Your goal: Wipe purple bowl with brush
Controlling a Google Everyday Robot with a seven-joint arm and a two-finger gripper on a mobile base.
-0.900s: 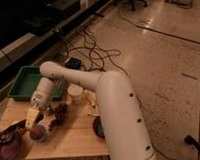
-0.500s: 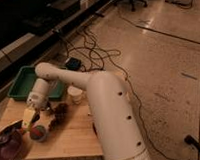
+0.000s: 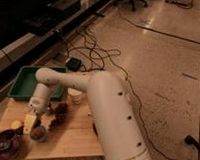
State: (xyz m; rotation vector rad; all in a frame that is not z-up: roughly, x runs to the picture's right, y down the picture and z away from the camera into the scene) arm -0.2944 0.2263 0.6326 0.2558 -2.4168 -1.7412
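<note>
The gripper (image 3: 34, 115) hangs over the left part of the wooden table (image 3: 76, 138), its fingers clamped on the brush (image 3: 29, 124) beside a yellow fruit (image 3: 15, 124). The purple bowl (image 3: 2, 143) sits at the table's near left corner, close to the brush. A green tray (image 3: 22, 86) lies at the far left corner.

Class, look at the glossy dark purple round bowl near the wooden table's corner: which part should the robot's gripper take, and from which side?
Its rim, from above, pinching the wall. The glossy purple bowl sits upright, wide and shallow, likely too broad to span. Take the rim section facing the gripper, which is beside the bowl at the brush.
</note>
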